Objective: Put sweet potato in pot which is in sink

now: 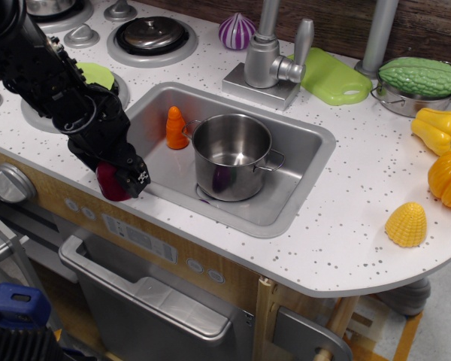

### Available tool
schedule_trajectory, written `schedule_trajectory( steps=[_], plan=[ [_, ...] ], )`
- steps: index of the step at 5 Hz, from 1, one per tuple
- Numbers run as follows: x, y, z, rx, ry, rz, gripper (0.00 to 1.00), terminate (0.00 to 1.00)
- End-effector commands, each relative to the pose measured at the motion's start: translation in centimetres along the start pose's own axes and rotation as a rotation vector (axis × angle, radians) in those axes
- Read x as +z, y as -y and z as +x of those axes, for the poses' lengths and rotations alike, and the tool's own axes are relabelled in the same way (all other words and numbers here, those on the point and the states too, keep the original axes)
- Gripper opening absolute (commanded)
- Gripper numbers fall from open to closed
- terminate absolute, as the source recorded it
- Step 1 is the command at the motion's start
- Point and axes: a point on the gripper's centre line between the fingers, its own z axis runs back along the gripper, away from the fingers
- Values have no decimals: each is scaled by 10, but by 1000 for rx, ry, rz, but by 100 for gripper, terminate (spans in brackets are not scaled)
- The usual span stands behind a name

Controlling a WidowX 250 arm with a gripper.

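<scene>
The sweet potato [107, 185], a glossy dark red lump, lies on the white counter's front edge, left of the sink [301, 180]. My black gripper [120, 179] is down over it from above. One finger [137, 177] shows at the potato's right side and the other is hidden, so I cannot tell how far the jaws are closed. The shiny steel pot [231, 156] stands upright in the middle of the sink with nothing visible inside it.
A small orange cone toy [176, 128] stands in the sink left of the pot. The faucet [269, 56] rises behind the sink. A striped onion [236, 31], stove burners [150, 35], a green board [332, 77] and yellow vegetables [406, 224] sit around the counter.
</scene>
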Motion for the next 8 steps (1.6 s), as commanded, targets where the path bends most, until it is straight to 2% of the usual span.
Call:
schedule_trajectory(
  steps=[1,2,3,4,5,6,8],
  plan=[
    [-1,3,2,-2,19,23,100,0],
    [5,3,9,-17,-2,25,100,0],
    [21,-2,25,-53,-60,34,100,0],
    [34,-7,40,-81,-103,16,100,0],
    [39,-5,50,-122,-110,40,100,0],
    [32,-1,64,-154,-95,58,100,0],
    [23,13,96,-163,-48,40,100,0]
  ],
)
